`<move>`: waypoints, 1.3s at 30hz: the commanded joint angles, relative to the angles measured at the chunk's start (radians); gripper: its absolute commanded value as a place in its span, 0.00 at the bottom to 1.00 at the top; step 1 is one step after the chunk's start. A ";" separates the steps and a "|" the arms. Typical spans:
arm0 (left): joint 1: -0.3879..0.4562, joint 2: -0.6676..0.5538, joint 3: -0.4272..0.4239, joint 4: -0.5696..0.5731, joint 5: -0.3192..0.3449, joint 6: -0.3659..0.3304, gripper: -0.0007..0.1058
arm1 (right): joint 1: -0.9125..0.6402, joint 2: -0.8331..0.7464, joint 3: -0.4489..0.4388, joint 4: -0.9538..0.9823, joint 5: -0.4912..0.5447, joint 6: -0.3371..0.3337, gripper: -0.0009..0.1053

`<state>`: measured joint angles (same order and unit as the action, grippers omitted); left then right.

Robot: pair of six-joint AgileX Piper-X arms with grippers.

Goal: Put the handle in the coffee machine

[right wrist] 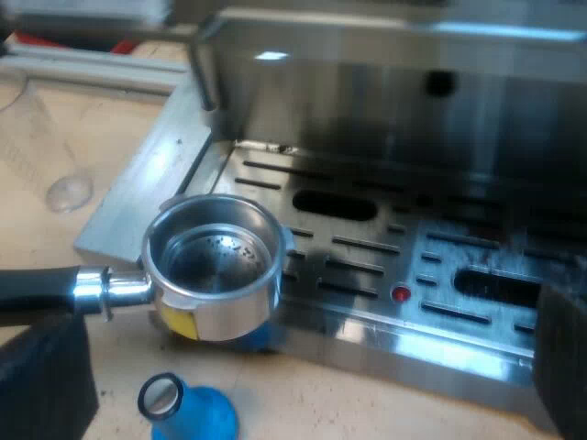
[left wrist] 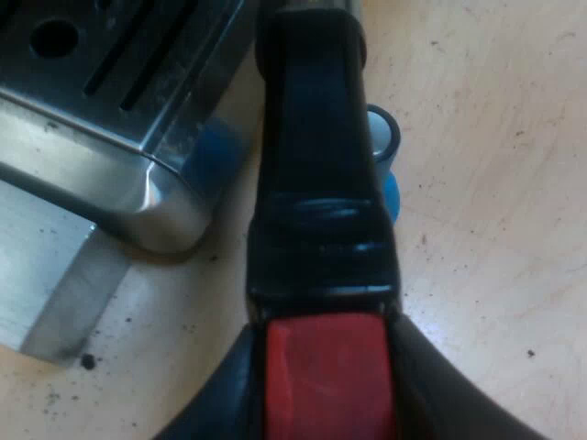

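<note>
Left gripper point(left wrist: 330, 403), figure legend: the two black fingers point(left wrist: 220, 403) pinch the red end of the holder point(left wrist: 316, 137). The dark handle runs straight away from the wrist, over the table point(left wrist: 495, 183). Right gripper point(right wrist: 303, 385): fingers spread wide and clasping nothing, low over the table at the machine's front, with the holder's cup between and beyond them.

Espresso machine point(right wrist: 385, 101): steel front panel rising behind the slotted drip tray point(right wrist: 367, 238). The tray's rounded corner lies just beside the handle in the left wrist view.

The holder is loose, not locked into the machine. Its metal cup sits level at the tray's corner, mouth up, the perforated floor showing. A yellow patch point(right wrist: 179, 321) marks the cup's side. Whether the cup rests on the tray cannot be told. Above the cup, the space before the front panel is open.

Measuring glass point(right wrist: 41, 137): on the table, well apart from the cup, off the tray's side edge.

Tamper point(right wrist: 188, 408): blue, on the table close by the handle and near the cup, between the right fingers. It is upright.

Red dot point(right wrist: 400, 294): set among the tray's slots.
</note>
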<state>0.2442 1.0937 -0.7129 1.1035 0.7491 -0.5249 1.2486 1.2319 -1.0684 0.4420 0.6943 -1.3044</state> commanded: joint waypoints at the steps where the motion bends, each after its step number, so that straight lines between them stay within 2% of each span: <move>1: 0.000 0.002 -0.033 0.006 0.070 0.021 0.01 | 0.025 0.035 -0.003 -0.067 0.092 -0.055 0.98; 5: 0.000 0.019 -0.061 0.002 0.101 0.022 0.01 | 0.048 0.097 -0.003 -0.159 0.181 -0.104 0.98; 8: 0.000 0.047 -0.087 0.000 0.103 0.033 0.01 | 0.049 0.134 -0.003 -0.215 0.185 -0.136 0.98; 13: 0.000 0.095 -0.127 -0.007 0.111 0.038 0.01 | 0.049 0.198 -0.003 -0.317 0.185 -0.152 0.98; 16: 0.000 0.126 -0.152 -0.007 0.123 0.056 0.01 | 0.049 0.236 -0.003 -0.379 0.202 -0.200 0.98; 23: 0.000 0.204 -0.190 -0.007 0.122 0.101 0.01 | 0.049 0.295 -0.003 -0.500 0.248 -0.250 0.98; 30: 0.000 0.280 -0.240 -0.007 0.133 0.126 0.01 | 0.049 0.338 -0.003 -0.521 0.266 -0.250 0.98; 36: 0.000 0.317 -0.276 -0.007 0.177 0.142 0.01 | 0.046 0.366 -0.003 -0.568 0.313 -0.253 0.98; 39: 0.000 0.336 -0.285 -0.007 0.193 0.150 0.01 | 0.046 0.393 -0.003 -0.618 0.338 -0.292 0.98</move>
<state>0.2442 1.4226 -0.9769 1.0963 0.8556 -0.3948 1.2968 1.6104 -1.0684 -0.1364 1.0077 -1.5498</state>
